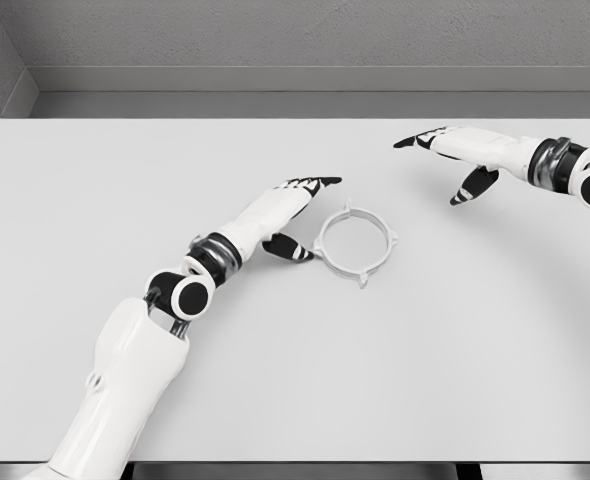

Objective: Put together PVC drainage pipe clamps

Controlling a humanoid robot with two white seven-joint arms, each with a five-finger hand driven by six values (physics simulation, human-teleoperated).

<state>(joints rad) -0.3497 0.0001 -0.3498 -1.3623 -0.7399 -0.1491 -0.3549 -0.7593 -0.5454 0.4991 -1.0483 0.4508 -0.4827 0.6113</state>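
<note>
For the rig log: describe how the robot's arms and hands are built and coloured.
Both arms have smooth white shells with black-and-metallic ringed wrist joints. The left hand and right hand have white palms and fingers ending in black tips. No cables or markings show.

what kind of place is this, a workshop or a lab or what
Probably a simulated test bench, not a real workshop. A plain white table fills the view against bare grey walls. The only workpiece is one white ring-shaped clamp, with the left hand next to it and the right hand further off.
</note>
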